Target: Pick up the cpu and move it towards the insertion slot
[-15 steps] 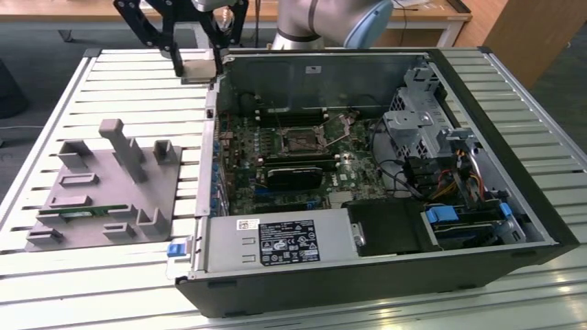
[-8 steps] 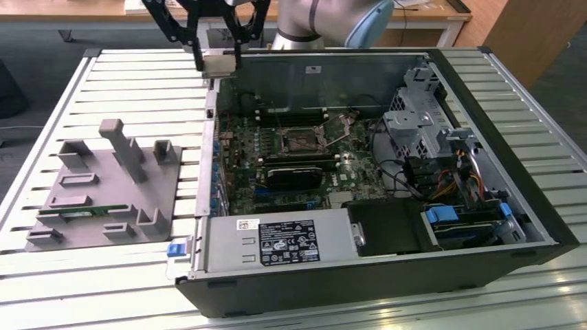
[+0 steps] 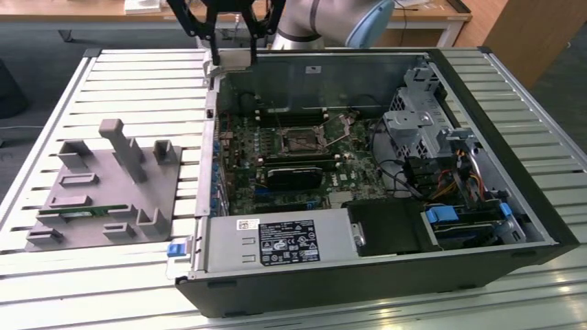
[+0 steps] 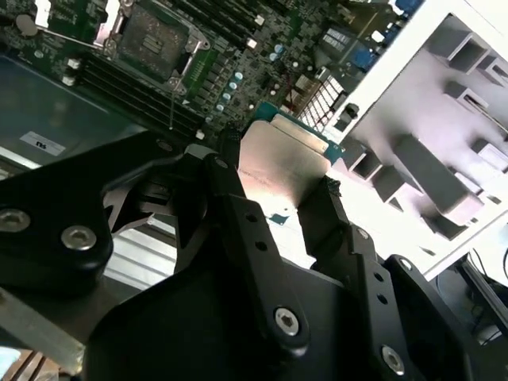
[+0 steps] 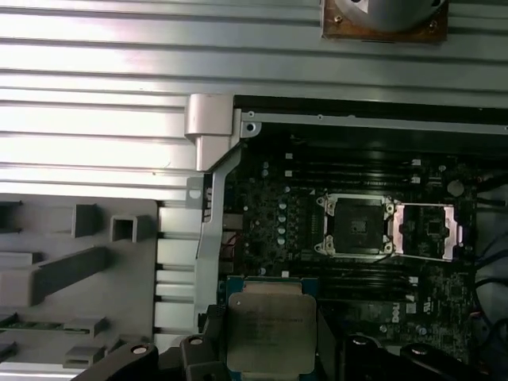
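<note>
The cpu (image 3: pixel 234 59) is a flat silvery square chip, held in the air above the far corner of the open computer case, on the exterior view's left. My gripper (image 3: pixel 231 49) is shut on it, one black finger on each side. In both wrist views the cpu (image 4: pixel 282 163) (image 5: pixel 270 329) sits between the dark fingers (image 4: pixel 238 214). The insertion slot (image 3: pixel 301 141) is a square dark socket with a metal frame on the motherboard, below and apart from the chip. It also appears in both wrist views as the insertion slot (image 5: pixel 355 226) (image 4: pixel 155 40), with its lid swung aside.
A grey moulded fixture (image 3: pixel 101 185) lies on the slatted table at the exterior view's left, with a green memory stick (image 3: pixel 78 212) in it. Inside the case are a black block (image 3: pixel 298 177), a power supply (image 3: pixel 266 240) and a drive cage (image 3: pixel 422 120). The case walls (image 3: pixel 213 103) rise around the board.
</note>
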`<state>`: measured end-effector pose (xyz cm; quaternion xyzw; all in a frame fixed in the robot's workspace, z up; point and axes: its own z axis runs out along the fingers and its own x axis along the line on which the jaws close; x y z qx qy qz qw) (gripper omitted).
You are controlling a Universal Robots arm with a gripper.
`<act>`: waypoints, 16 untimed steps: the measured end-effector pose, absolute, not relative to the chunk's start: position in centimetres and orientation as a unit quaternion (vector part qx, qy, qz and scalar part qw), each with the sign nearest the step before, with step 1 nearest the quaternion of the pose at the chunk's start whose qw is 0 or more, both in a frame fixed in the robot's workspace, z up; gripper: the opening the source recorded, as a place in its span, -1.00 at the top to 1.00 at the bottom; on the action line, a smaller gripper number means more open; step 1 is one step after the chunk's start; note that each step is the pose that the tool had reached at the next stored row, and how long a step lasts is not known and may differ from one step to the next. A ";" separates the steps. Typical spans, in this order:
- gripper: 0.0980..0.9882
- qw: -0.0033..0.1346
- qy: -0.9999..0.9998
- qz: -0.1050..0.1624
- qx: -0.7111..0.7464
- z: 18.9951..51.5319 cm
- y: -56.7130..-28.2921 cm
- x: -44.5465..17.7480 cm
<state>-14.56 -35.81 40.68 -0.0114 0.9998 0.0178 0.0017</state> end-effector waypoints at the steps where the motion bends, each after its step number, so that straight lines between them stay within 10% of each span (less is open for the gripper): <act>1: 0.00 0.002 1.000 0.018 -0.011 40.7 -35.7 -14.4; 16: 0.00 0.002 1.000 0.018 -0.011 40.6 -33.7 -10.9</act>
